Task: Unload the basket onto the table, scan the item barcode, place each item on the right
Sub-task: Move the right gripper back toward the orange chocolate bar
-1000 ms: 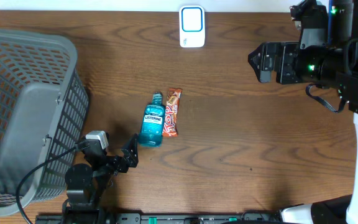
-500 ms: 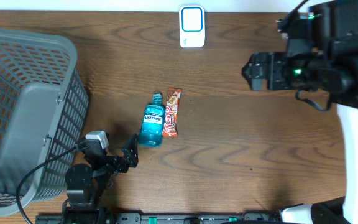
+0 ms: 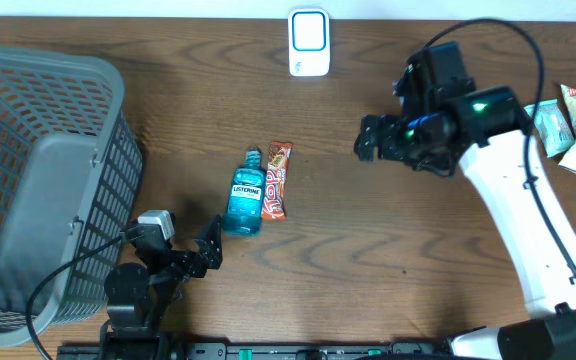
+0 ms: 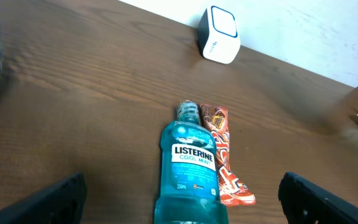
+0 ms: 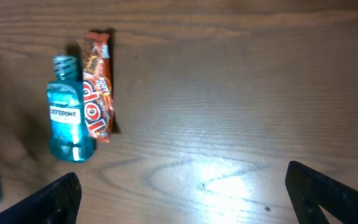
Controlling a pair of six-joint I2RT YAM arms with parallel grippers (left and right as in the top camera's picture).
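Surface: dark brown wood-grain surface (image 3: 348, 260), bearing everything.
Basket: grey plastic mesh basket (image 3: 38, 180) at the left edge.
Right claw: black right claw (image 3: 368, 138), fingers wide apart, empty, above the surface toward the right edge.
Left claw: black left claw (image 3: 208, 245), fingers spread, empty, near the front edge, just short of the bottle.
Bottle: blue mouthwash bottle (image 3: 245, 197) lying flat mid-surface, label up.
Snack: orange wrapped snack bar (image 3: 277, 180) touching the bottle's right side.
Scanner: white-and-blue barcode scanner (image 3: 309, 42) at the back edge.
Packets: colourful snack packets (image 3: 573, 125) at the right edge.
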